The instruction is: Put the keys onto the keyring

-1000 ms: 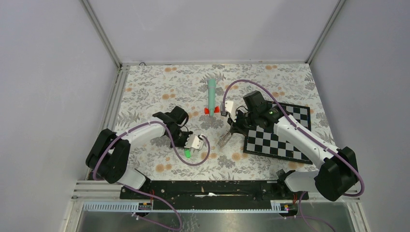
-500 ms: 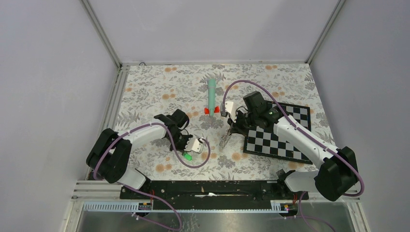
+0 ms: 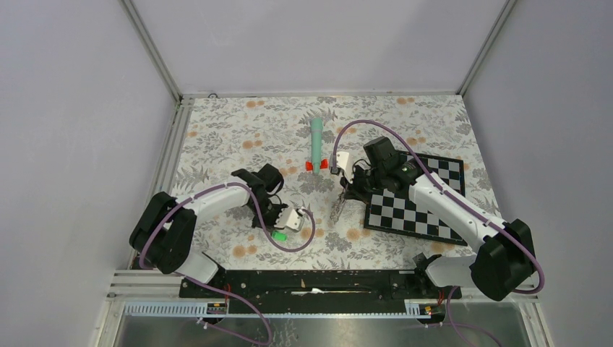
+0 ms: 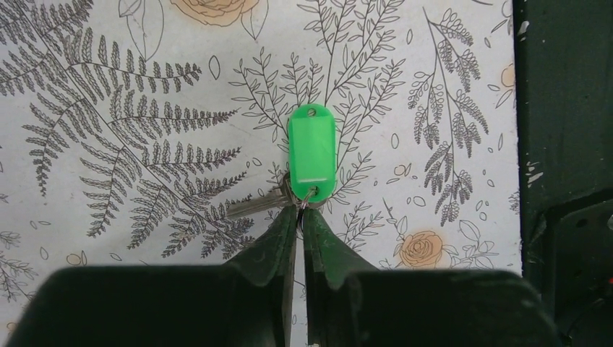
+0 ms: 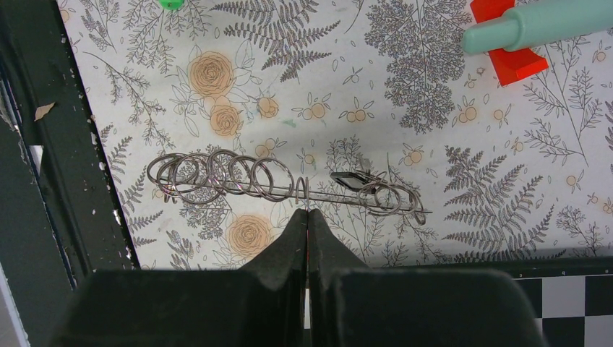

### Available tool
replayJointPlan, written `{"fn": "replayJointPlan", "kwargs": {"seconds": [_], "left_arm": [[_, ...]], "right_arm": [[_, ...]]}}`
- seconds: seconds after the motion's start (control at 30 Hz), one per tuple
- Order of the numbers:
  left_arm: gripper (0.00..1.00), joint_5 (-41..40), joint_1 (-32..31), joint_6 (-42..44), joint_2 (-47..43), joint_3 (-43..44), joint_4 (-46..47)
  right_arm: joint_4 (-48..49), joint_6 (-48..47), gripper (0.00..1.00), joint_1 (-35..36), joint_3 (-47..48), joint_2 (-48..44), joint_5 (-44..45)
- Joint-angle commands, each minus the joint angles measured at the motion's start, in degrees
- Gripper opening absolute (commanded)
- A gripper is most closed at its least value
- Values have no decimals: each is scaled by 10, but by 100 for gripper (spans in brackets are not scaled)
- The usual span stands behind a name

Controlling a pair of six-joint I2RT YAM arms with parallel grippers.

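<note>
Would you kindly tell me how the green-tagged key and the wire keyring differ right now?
The green-tagged key is compact, a bright plastic tag with a short silver blade; the keyring is a long thin wire strung with many rings. The key lies flat on the floral cloth at the tip of the left gripper; the keyring is pinched mid-length by the shut right gripper. Both have silvery metal parts.
</note>
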Motion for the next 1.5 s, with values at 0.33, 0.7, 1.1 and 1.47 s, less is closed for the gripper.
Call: {"fn": "replayJointPlan", "kwargs": {"seconds": [0.33,0.7,1.1,1.47], "left_arm": [[16,-2,-13,-8,-25,9,-32],[29,-12,-15,-12,-18,3,-19],[31,-15,-16,-29,-13,-11,14],[31,-23,-21,-38,-14,-19,25]], "right_arm": [[16,4,0,-4,-1,-8,-7],[16,4,0,-4,-2,-10,-7],[17,4,0,-4,-5,-11,-9],[16,5,0,-5,-3,-11,-10]]}}
